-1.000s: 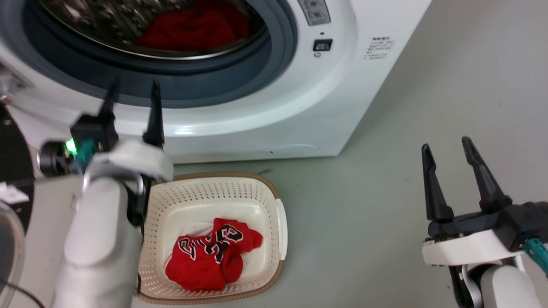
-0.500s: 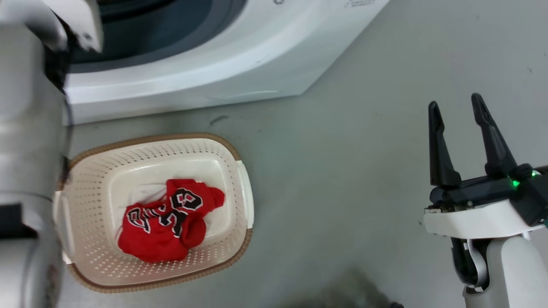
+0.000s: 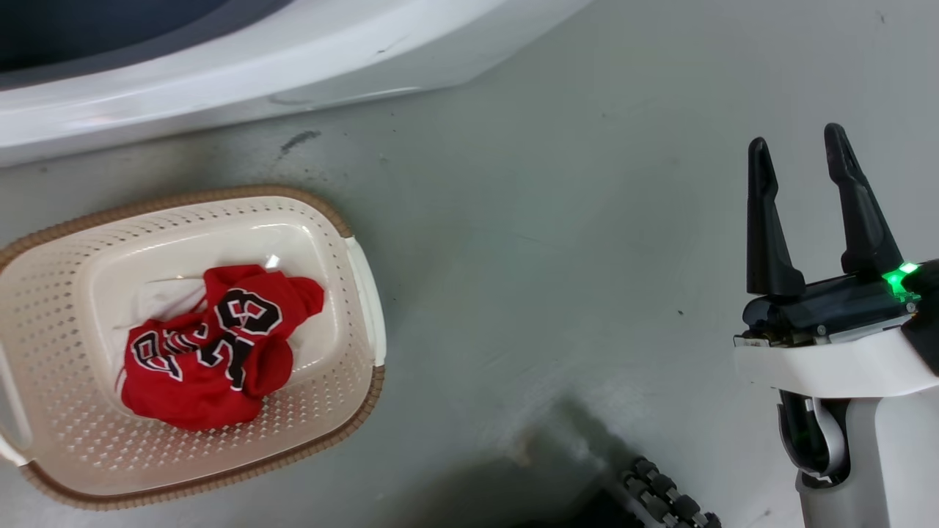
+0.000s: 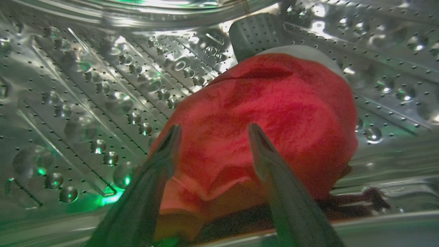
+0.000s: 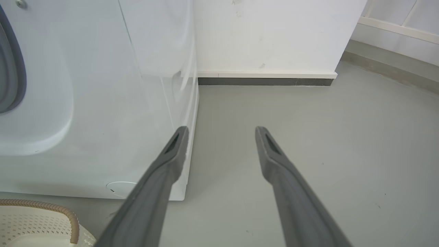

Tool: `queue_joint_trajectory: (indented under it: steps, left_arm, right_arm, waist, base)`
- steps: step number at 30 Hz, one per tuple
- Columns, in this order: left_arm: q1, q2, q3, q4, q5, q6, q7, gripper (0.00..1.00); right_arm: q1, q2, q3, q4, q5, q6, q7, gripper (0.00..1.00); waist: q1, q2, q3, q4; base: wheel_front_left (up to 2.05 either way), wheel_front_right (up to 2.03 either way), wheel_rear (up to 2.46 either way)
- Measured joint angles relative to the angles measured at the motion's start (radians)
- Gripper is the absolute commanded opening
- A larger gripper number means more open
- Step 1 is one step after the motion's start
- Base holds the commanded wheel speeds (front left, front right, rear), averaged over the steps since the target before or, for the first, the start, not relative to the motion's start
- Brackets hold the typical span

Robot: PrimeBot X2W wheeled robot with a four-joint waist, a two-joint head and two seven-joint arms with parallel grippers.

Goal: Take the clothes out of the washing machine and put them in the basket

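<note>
In the left wrist view my left gripper [image 4: 212, 132] is open inside the perforated steel drum [image 4: 103, 89] of the washing machine [image 3: 220, 51], its fingertips spread just in front of a bunched red garment [image 4: 274, 113] with a white edge. Whether they touch the cloth I cannot tell. On the floor stands the cream basket [image 3: 345, 220] with a crumpled red jersey [image 3: 213, 337] with black letters lying in it. My right gripper [image 3: 799, 150] hangs open and empty over bare floor, to the right of the washer's corner [image 5: 185, 113].
Grey floor [image 3: 550, 220] spreads between the basket and my right arm. A black ribbed wheel [image 3: 664, 495] of my base pokes in at the bottom. A white wall with a dark skirting strip [image 5: 264, 81] runs behind the washer.
The head camera has tilted down and turned, so washer and basket slid up and left in view. The left arm has left the head view. The right gripper stays open.
</note>
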Motion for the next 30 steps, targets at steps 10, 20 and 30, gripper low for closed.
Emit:
queue_joint_trajectory:
  steps: [10,20,30]
  left_arm:
    - [-0.082,0.025,-0.061,0.056,-0.016,-0.002,0.128,1.0]
    - [-0.111,0.035,-0.1,0.058,-0.028,-0.003,0.117,0.0]
    - [-0.104,0.049,-0.124,0.061,-0.053,-0.003,-0.006,0.0]
  right_arm:
    - [-0.003,0.0,0.005,-0.02,0.03,0.0,0.0,1.0]
    - [-0.004,0.0,0.001,-0.025,0.037,0.0,0.0,1.0]
    - [-0.008,0.0,0.003,-0.016,0.037,0.0,0.0,1.0]
  waist:
    - [-0.0001,0.0,0.066,-0.041]
    - [-0.0003,0.0,0.093,-0.041]
    - [-0.0002,0.0,0.071,-0.034]
  base:
    - [0.0,0.0,0.0]
    - [0.0,0.0,0.0]
    - [0.0,0.0,0.0]
